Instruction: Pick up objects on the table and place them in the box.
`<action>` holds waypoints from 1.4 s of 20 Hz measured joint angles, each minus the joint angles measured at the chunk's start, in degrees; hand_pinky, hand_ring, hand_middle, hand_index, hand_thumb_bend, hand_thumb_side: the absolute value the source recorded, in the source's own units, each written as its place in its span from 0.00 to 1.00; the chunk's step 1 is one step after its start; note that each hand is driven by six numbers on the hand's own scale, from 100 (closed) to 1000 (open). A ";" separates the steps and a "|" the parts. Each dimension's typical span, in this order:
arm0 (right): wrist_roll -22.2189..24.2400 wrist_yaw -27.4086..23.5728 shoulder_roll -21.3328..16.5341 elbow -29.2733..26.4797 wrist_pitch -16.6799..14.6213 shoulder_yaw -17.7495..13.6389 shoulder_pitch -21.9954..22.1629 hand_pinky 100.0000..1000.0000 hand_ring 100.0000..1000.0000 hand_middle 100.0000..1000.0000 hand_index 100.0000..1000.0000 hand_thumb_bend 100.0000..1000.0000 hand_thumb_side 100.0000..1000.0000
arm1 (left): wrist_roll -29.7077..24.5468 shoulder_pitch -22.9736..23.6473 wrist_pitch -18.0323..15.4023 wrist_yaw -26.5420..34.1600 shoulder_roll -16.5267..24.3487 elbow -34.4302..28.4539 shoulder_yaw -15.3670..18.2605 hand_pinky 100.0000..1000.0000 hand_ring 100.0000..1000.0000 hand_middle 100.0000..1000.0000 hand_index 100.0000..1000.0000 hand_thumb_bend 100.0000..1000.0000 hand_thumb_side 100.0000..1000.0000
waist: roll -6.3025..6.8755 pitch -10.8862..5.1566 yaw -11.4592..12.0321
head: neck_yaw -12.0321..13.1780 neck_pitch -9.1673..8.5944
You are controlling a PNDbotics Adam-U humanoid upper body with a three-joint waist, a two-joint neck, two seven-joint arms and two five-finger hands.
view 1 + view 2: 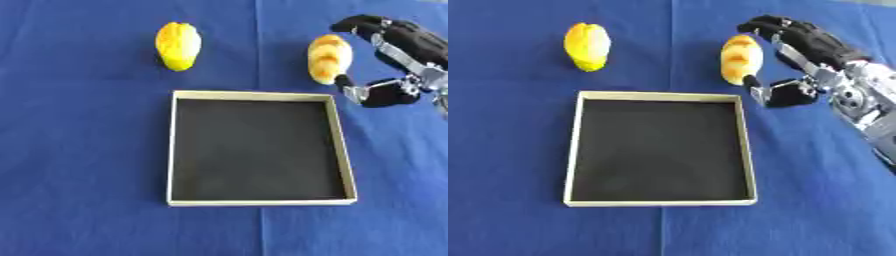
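Observation:
A shallow box [256, 96] with a pale rim and a black floor lies in the middle of the blue cloth, with nothing in it. Beyond its far left corner rests a yellow, lumpy muffin-like object [178, 45]. Past the far right corner lies an orange and cream bread-like object [329, 58]. My right hand [815, 50] comes in from the right, right beside the bread-like object. Its fingers arch over the far side and its thumb [772, 92] reaches under the near end, spread around it without closing. My left hand is out of sight.
A blue cloth [79, 165] covers the whole table, with a fold line running up the middle. Open cloth lies left of the box and in front of it.

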 measured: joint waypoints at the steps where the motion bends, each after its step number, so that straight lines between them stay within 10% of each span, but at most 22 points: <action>1: 0.28 0.24 0.12 0.30 -0.02 0.00 -0.05 0.84 1.00 0.90 0.94 0.14 0.00 | 0.03 0.00 0.02 0.09 0.00 0.00 0.00 0.81 0.95 0.71 0.69 0.00 0.55 | -0.15 0.18 0.24 | -0.02 -0.07; 13: 1.76 6.95 1.11 1.96 1.14 -0.93 -1.49 0.77 0.87 0.78 0.83 0.06 0.00 | 0.23 0.41 0.25 1.40 -0.02 0.00 0.17 0.81 0.96 0.71 0.68 0.00 0.55 | -1.88 1.29 1.60 | -0.88 -0.91; 21: -6.38 15.85 2.05 2.72 6.07 0.02 -1.77 0.70 0.72 0.48 0.63 0.00 0.00 | 0.11 0.41 0.48 1.46 -0.42 0.00 0.30 0.81 0.96 0.71 0.68 0.00 0.55 | -2.00 1.50 1.79 | -1.46 -0.90; 28: -11.88 12.16 2.37 2.23 7.73 0.42 -1.26 0.70 0.74 0.42 0.59 0.00 0.00 | 0.58 0.52 0.50 1.36 -0.42 0.00 0.44 0.81 0.95 0.71 0.68 0.00 0.55 | -1.17 0.81 0.69 | -1.64 0.10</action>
